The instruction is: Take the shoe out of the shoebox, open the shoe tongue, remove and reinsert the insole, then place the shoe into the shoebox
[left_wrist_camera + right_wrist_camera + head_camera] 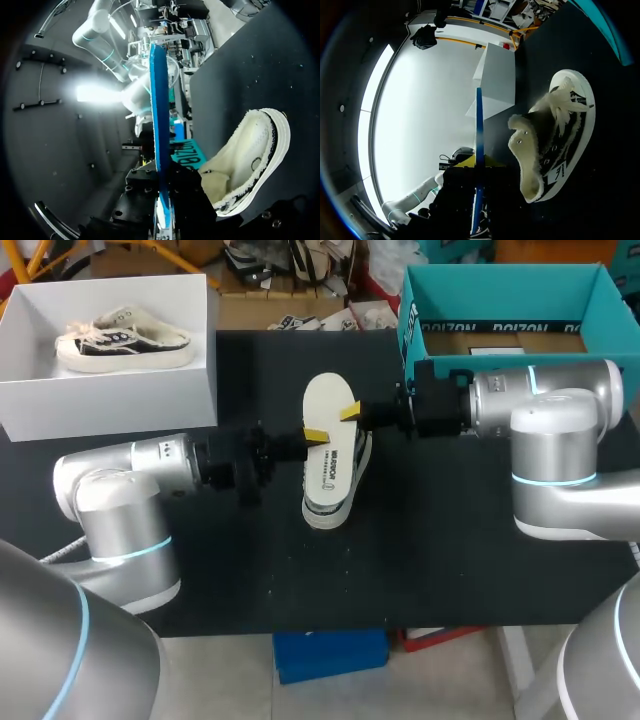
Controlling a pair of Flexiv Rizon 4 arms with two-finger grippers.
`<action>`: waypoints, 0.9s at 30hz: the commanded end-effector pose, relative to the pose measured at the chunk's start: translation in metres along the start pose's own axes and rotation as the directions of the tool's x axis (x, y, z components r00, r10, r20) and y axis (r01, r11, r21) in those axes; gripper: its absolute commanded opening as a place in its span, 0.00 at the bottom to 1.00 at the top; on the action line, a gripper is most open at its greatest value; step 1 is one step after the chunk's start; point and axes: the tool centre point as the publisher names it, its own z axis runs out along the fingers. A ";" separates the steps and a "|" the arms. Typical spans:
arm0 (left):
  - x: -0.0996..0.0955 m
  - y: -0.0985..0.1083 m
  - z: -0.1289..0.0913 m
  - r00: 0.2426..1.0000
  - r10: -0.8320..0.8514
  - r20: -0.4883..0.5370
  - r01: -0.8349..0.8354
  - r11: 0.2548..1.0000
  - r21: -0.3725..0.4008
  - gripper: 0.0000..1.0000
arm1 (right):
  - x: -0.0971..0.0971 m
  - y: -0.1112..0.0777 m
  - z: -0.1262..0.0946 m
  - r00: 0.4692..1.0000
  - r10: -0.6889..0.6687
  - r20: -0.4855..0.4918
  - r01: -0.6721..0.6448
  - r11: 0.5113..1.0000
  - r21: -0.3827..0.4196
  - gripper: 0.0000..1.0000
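Left arm and right arm come in low from either side of the black bench and meet over its middle. Between them the white insole is held flat and clear of the bench. The left hand is clamped on its left edge and the right hand on its right edge, a little farther back. Both wrist views show the insole edge-on as a thin blue strip pinched between the fingers. Under and just right of it, the shoe stands upright on the bench, fleecy opening showing. At far left is a white shoebox with a second shoe inside, and at far right a teal shoebox
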 end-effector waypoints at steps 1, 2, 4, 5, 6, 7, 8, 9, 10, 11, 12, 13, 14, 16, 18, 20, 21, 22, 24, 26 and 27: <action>0.001 0.001 0.004 1.000 -0.004 -0.016 0.005 1.000 0.025 0.00 | 0.000 -0.003 -0.001 1.000 0.003 0.005 -0.003 1.000 -0.013 1.00; 0.002 0.000 0.005 1.000 -0.008 -0.021 0.009 0.999 0.035 0.00 | 0.000 -0.003 -0.002 1.000 0.005 0.010 -0.005 1.000 -0.019 1.00; 0.000 -0.004 0.005 0.999 -0.024 -0.038 0.026 0.998 0.056 0.00 | -0.001 -0.006 -0.005 1.000 0.011 0.028 -0.010 0.999 -0.035 1.00; -0.001 -0.006 0.005 0.998 -0.028 -0.051 0.031 0.997 0.066 0.00 | -0.001 -0.007 -0.007 0.999 0.013 0.042 -0.011 0.999 -0.043 1.00; -0.001 -0.007 0.005 0.998 -0.032 -0.063 0.037 0.996 0.075 0.00 | -0.001 -0.008 -0.010 0.998 0.015 0.057 -0.013 0.999 -0.049 1.00; -0.003 -0.009 0.004 0.997 -0.039 -0.067 0.045 0.995 0.084 0.00 | -0.002 -0.010 -0.012 0.997 0.019 0.072 -0.015 0.998 -0.053 1.00; -0.004 -0.011 0.003 0.996 -0.056 -0.072 0.064 0.993 0.100 0.00 | -0.002 -0.012 -0.014 0.996 0.023 0.081 -0.018 0.998 -0.061 1.00; -0.004 -0.014 0.002 0.994 -0.065 -0.084 0.074 0.991 0.113 0.00 | -0.002 -0.014 -0.017 0.996 0.026 0.083 -0.020 0.997 -0.069 1.00; -0.005 -0.018 0.000 0.993 -0.069 -0.097 0.081 0.989 0.121 0.00 | -0.002 -0.017 -0.020 0.996 0.027 0.081 -0.021 0.997 -0.077 1.00; -0.005 -0.020 -0.002 0.991 -0.079 -0.107 0.093 0.987 0.128 0.00 | -0.002 -0.019 -0.023 0.996 0.030 0.087 -0.022 0.996 -0.086 1.00; -0.006 -0.023 -0.004 0.988 -0.089 -0.123 0.105 0.985 0.134 0.00 | -0.002 -0.022 -0.026 0.995 0.033 0.094 -0.025 0.995 -0.093 1.00; -0.007 -0.027 -0.007 0.986 -0.094 -0.136 0.114 0.983 0.144 0.00 | -0.002 -0.025 -0.029 0.995 0.035 0.094 -0.025 0.995 -0.101 1.00; -0.008 -0.031 -0.010 0.984 -0.100 -0.147 0.122 0.981 0.149 0.00 | -0.002 -0.028 -0.031 0.995 0.038 0.097 -0.028 0.994 -0.109 1.00; -0.009 -0.038 -0.015 0.975 -0.114 -0.188 0.145 0.977 0.155 0.00 | -0.002 -0.034 -0.037 0.993 0.046 0.113 -0.032 0.992 -0.122 1.00; -0.011 -0.046 -0.022 0.969 -0.123 -0.213 0.160 0.974 0.163 0.00 | -0.002 -0.039 -0.043 0.991 0.053 0.123 -0.036 0.990 -0.137 1.00; -0.011 -0.053 -0.027 0.961 -0.134 -0.241 0.177 0.970 0.167 0.00 | -0.001 -0.044 -0.047 0.992 0.053 0.112 -0.036 0.988 -0.152 1.00; -0.011 -0.057 -0.031 0.956 -0.138 -0.258 0.185 0.968 0.168 0.00 | -0.001 -0.046 -0.050 0.991 0.056 0.121 -0.037 0.987 -0.157 1.00; -0.010 -0.060 -0.034 0.951 -0.137 -0.276 0.188 0.968 0.168 0.00 | -0.001 -0.049 -0.052 0.991 0.057 0.124 -0.037 0.987 -0.159 1.00; -0.010 -0.065 -0.040 0.944 -0.142 -0.296 0.198 0.966 0.168 0.00 | -0.001 -0.054 -0.056 0.989 0.062 0.132 -0.039 0.985 -0.167 1.00; -0.012 -0.071 -0.045 0.938 -0.147 -0.315 0.206 0.965 0.164 0.00 | -0.001 -0.059 -0.061 0.988 0.067 0.140 -0.042 0.984 -0.173 1.00; -0.012 -0.074 -0.048 0.934 -0.146 -0.326 0.209 0.963 0.167 0.00 | 0.000 -0.061 -0.063 0.987 0.070 0.145 -0.044 0.983 -0.176 1.00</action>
